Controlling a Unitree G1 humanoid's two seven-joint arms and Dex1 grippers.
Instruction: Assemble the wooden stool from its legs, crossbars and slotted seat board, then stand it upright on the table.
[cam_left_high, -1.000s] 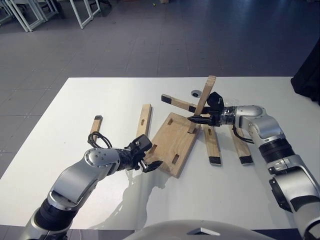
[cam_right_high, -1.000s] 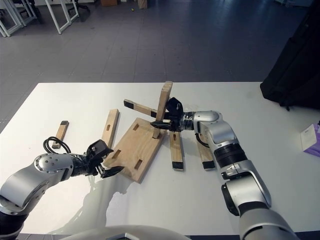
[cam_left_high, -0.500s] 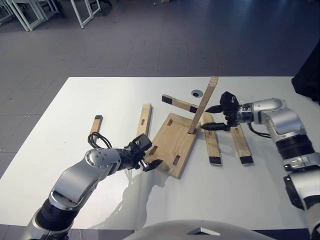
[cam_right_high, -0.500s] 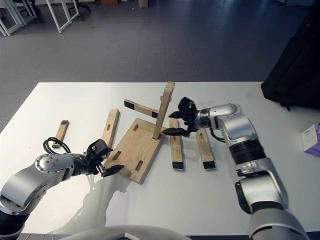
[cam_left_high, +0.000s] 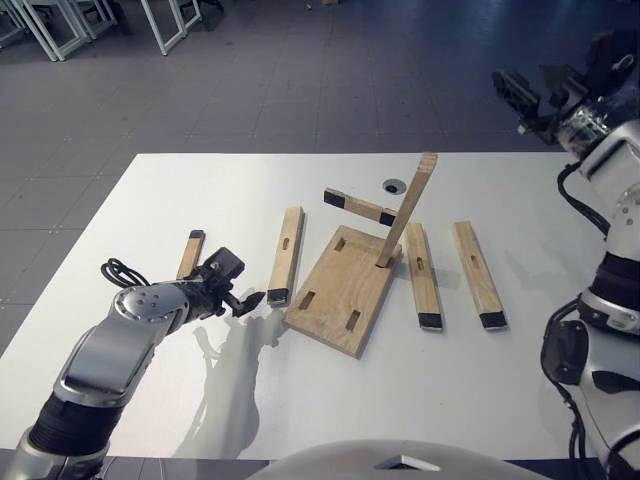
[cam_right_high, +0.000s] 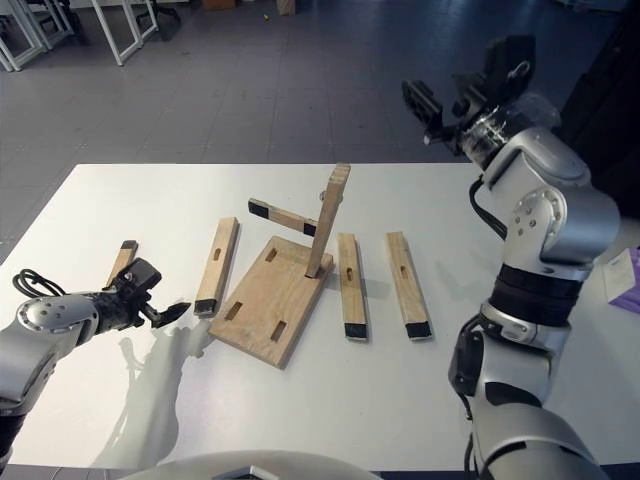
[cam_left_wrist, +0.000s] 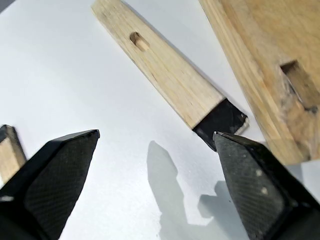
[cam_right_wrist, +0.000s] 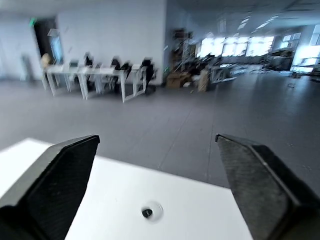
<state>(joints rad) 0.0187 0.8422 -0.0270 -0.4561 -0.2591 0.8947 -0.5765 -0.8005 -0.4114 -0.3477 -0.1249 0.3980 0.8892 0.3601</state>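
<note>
Here, left end effector (cam_left_wrist: 156, 135) wide near a black-tipped leg (cam_left_high: 285, 255), right end effector (cam_right_wrist: 157, 139) wide, aloft.

I can read no text, number or label on my feeds. The purple pack (cam_right_high: 626, 276) at the frame's right edge carries print too small to read, and the green sign (cam_right_wrist: 32, 21) at upper left is blurred.

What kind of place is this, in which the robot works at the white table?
Probably a large open lab or workshop hall. A white work table stands on a wide grey tiled floor, a few desks with chairs stand along the wall at left, and bright windows show at the far end.
</note>
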